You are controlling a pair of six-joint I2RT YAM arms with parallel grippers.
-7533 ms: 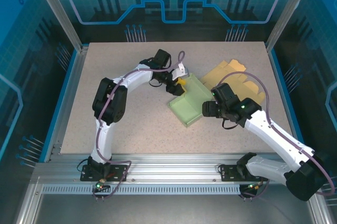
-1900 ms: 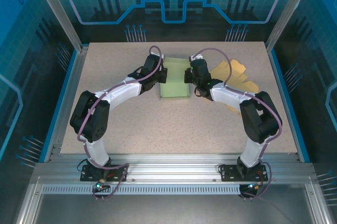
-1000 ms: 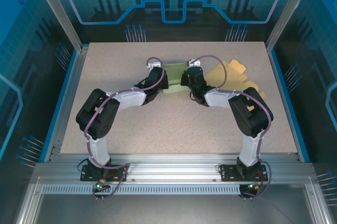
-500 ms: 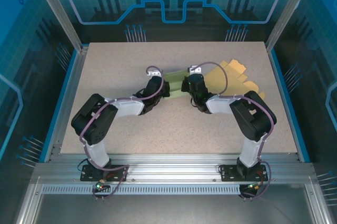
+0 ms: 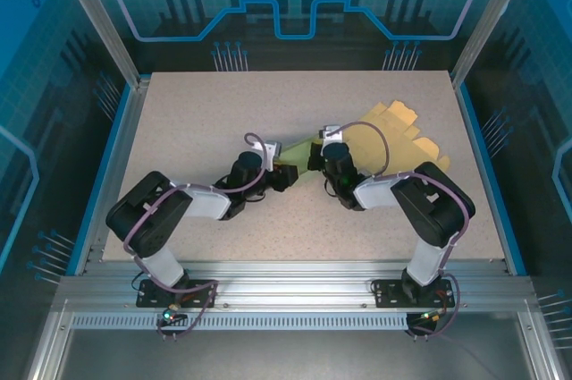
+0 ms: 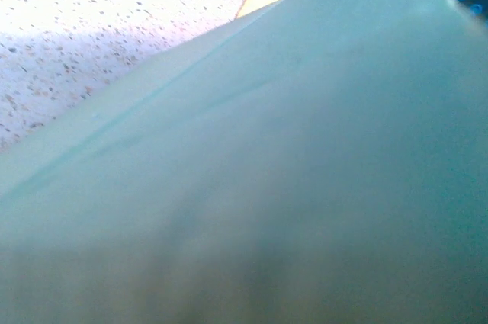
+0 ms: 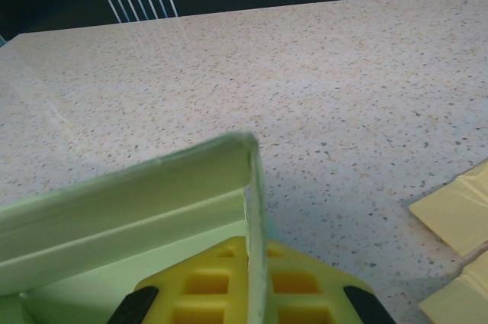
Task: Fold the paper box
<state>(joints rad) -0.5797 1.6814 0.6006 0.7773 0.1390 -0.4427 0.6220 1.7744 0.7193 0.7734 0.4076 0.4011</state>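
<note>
Green paper box (image 5: 298, 149) sits mid-way across the table (image 5: 179, 121), held by the right arm only, just left of the yellow flat blanks (image 5: 393, 125). Right gripper (image 5: 320, 159) is clamped tight on a side wall, yellow pads (image 7: 168, 295) either side of it, probably anchoring the box for the fold. Left gripper (image 5: 279, 174) is against a green panel; can't tell its opening. Long axis looks roughly left-right, right end skewed toward the blanks.

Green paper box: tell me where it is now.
In the top view, the green paper box sits mid-table between the left gripper and the right gripper, with the flat yellow cardboard just to its right.
</note>
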